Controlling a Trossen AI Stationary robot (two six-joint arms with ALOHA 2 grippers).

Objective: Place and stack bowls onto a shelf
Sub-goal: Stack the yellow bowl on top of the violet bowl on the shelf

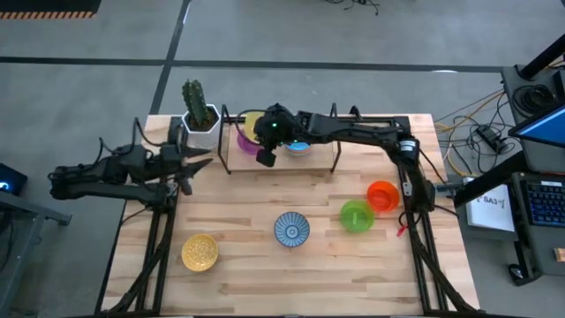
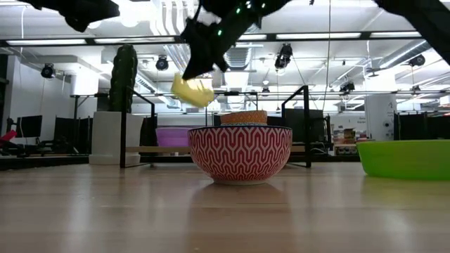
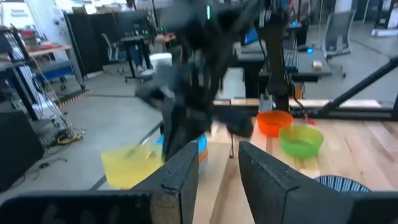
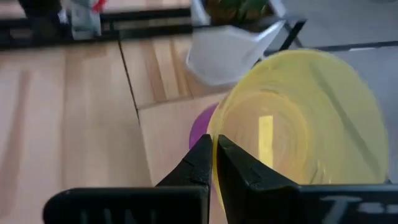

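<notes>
My right gripper point(image 1: 263, 134) reaches over the left end of the shelf point(image 1: 320, 157) and is shut on a yellow bowl point(image 1: 252, 124), which hangs tilted above the purple bowl point(image 1: 245, 141) on the shelf board. A blue bowl point(image 1: 298, 147) also sits on the shelf. On the table stand an orange bowl point(image 1: 381, 196), a green bowl point(image 1: 357, 215), a blue-and-white patterned bowl point(image 1: 291, 229) and a second yellow bowl point(image 1: 199, 252). My left gripper point(image 1: 190, 164) waits open near the table's left edge. My right gripper pinches the yellow bowl by its rim point(image 4: 219, 132), with one finger point(image 4: 239, 171) inside the bowl and the other point(image 4: 198, 163) outside. The bowl is lifted clear and hangs tilted point(image 2: 192, 91) over the purple bowl point(image 4: 200, 127).
A white pot with a green cactus point(image 1: 199, 115) stands at the shelf's left end, close to the held bowl. The shelf's black uprights point(image 1: 224, 141) rise beside the purple bowl. Bare tabletop point(image 1: 247, 199) lies between the shelf and the bowls nearer the table's near edge.
</notes>
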